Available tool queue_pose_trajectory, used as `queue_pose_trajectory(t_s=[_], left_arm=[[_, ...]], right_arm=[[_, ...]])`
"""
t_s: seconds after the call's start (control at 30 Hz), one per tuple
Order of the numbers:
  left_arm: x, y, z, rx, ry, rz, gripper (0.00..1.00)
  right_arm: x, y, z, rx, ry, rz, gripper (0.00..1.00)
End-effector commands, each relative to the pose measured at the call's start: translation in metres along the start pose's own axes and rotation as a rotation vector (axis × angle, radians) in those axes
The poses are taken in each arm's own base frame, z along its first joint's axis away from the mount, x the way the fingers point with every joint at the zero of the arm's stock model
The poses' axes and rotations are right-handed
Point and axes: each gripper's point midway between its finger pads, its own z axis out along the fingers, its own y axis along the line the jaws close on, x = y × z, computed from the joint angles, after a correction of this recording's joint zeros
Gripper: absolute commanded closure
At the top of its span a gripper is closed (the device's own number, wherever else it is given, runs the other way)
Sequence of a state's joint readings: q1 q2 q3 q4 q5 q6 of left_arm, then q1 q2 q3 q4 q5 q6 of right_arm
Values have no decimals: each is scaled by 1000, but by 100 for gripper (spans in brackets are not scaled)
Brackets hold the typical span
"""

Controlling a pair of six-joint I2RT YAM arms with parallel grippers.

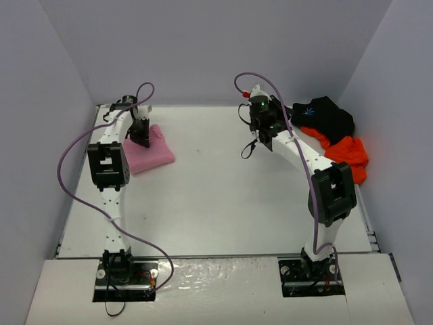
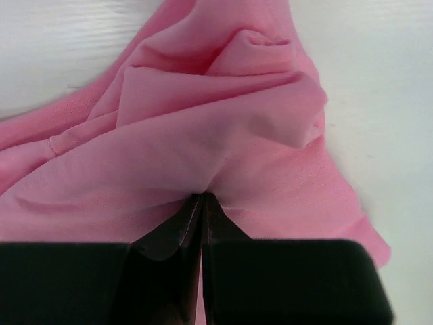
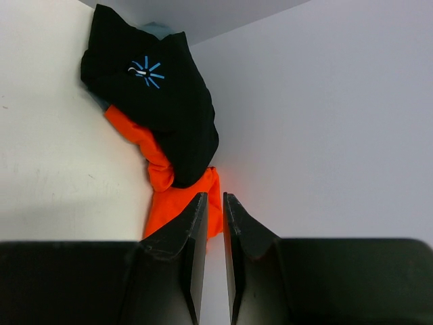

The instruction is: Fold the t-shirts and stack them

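A plain pink t-shirt (image 1: 152, 152) is seen on the white table (image 1: 216, 196). A black t-shirt (image 3: 159, 88) is marked with a small light-blue starburst print (image 3: 146, 71) (thin rays, a tiny white mark at centre). A bright orange t-shirt (image 3: 179, 196) is seen. Purple cables (image 1: 74, 152) are carried by black-and-white arms.

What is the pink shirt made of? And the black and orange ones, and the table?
The pink shirt looks like soft, matte knit cloth: it bunches into folds where the left hand pinches it. The black shirt and orange shirt seem the same kind of cloth, crumpled limply. The table looks hard, smooth and white, maybe painted board or plastic.
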State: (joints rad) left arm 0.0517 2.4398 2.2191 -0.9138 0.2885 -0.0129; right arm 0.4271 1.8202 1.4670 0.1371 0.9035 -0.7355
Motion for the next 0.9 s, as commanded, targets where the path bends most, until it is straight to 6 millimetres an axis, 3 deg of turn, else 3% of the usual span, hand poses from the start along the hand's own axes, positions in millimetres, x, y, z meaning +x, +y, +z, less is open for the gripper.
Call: queue_pose_trajectory(t_s=[0.0,0.1,0.17,0.27,0.33,0.4,0.43,0.5,0.53,0.6,0.63,0.73,0.87], left_arm=[[-1,87,-3,-337,30,21,100],[-17,88,-7,-316,-31,20,100],[-41,73,-38,-283,-158,40,100],[-42,43,-58,-268,-229,127,100],[-49,19,-82,-286,-290,192,99],[-58,-21,-118,-260,-371,256,86],[-57,-32,-122,-247,-372,271,83],[-60,-71,-151,-188,-423,319,79],[-61,-82,-162,-172,-444,331,72],[-64,-103,-185,-149,-490,357,48],[-64,-113,-197,-141,-512,372,45],[-58,-134,-212,-122,-517,404,50],[-32,-147,-196,-82,-432,464,68]], right_arm=[[-18,-24,-9,44,-40,106,87],[-17,-24,-11,41,-41,106,87],[-16,-28,-13,43,-46,112,87],[-16,-32,-16,45,-52,120,87],[-16,-35,-18,45,-55,126,87],[-17,-39,-20,49,-62,142,87],[-18,-39,-21,47,-65,144,87],[-17,-43,-25,47,-72,154,87],[-17,-44,-26,45,-75,156,87],[-17,-48,-29,45,-84,169,87],[-17,-49,-30,44,-86,173,87],[-15,-50,-32,41,-91,179,87],[-11,-52,-36,34,-99,192,86]])
